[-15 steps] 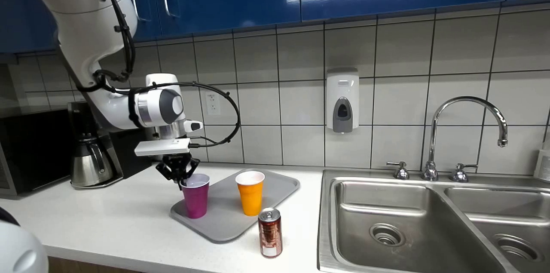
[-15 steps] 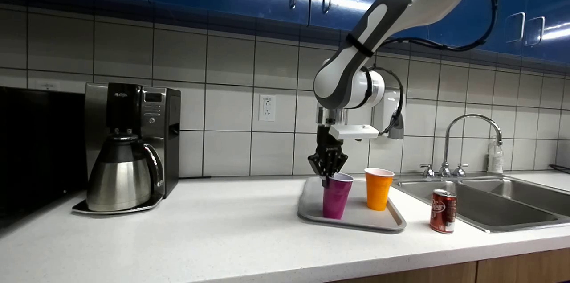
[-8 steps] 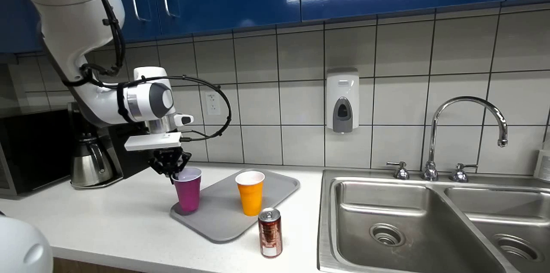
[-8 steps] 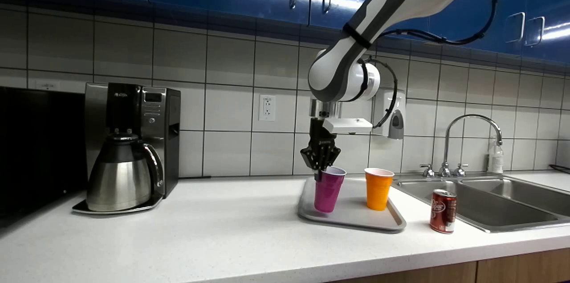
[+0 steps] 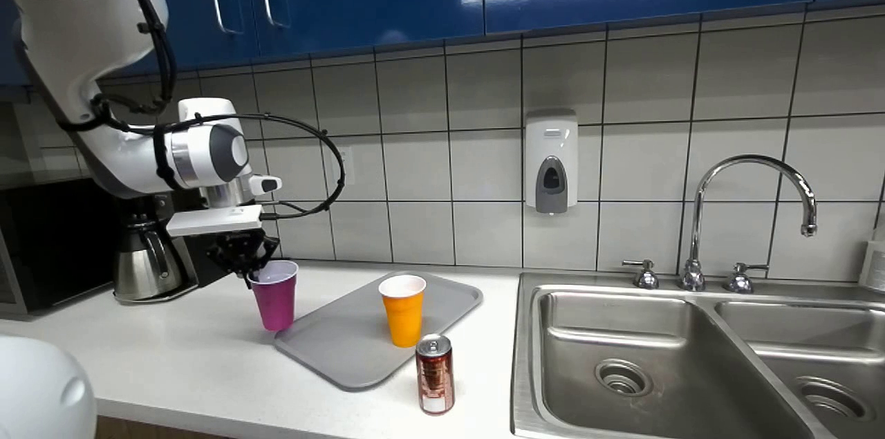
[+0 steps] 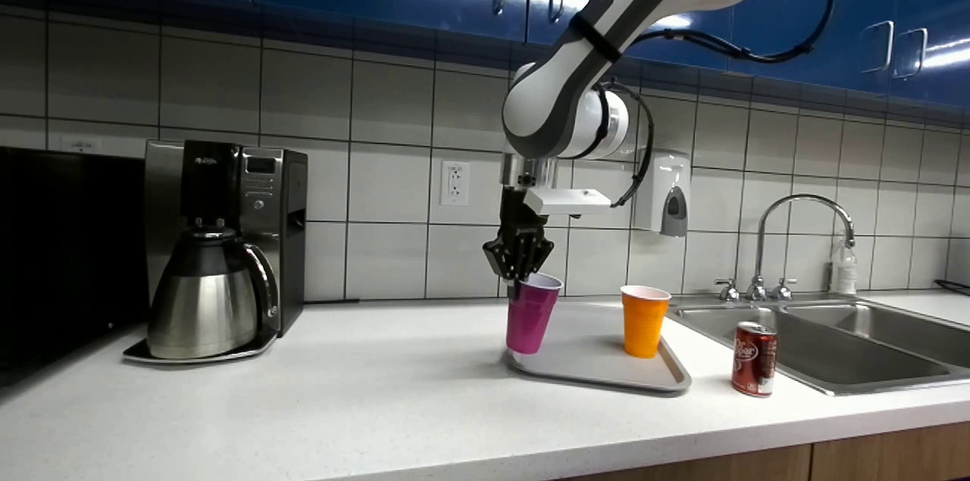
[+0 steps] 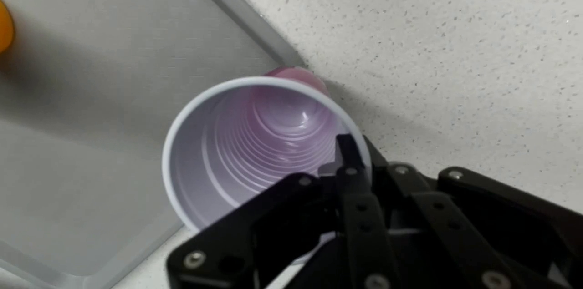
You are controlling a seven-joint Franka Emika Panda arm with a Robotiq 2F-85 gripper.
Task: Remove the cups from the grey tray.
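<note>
The magenta cup [image 5: 276,304] is held tilted near the left edge of the grey tray [image 5: 339,349]; in an exterior view [image 6: 533,322] it hangs slightly raised over the tray's edge. My gripper [image 5: 250,276] is shut on its rim wall. In the wrist view the gripper [image 7: 363,148] has one finger inside the cup and one outside. The cup's base there overlaps the tray edge. The orange cup [image 5: 402,314] stands upright on the tray in both exterior views [image 6: 644,326]; only a sliver of it [image 7: 5,27] shows in the wrist view.
A reddish-brown can [image 5: 435,377] stands on the counter just off the tray's near edge. The steel sink [image 5: 529,356] lies to the right of the tray. A coffee maker [image 6: 227,261] and a dark appliance [image 6: 68,261] stand at the opposite end. A tiled wall [image 6: 386,254] is behind.
My gripper has moved the magenta cup up and away from the orange cup, from resting on the tray to its edge. The cup has tilted. The orange cup and tray have not moved.
</note>
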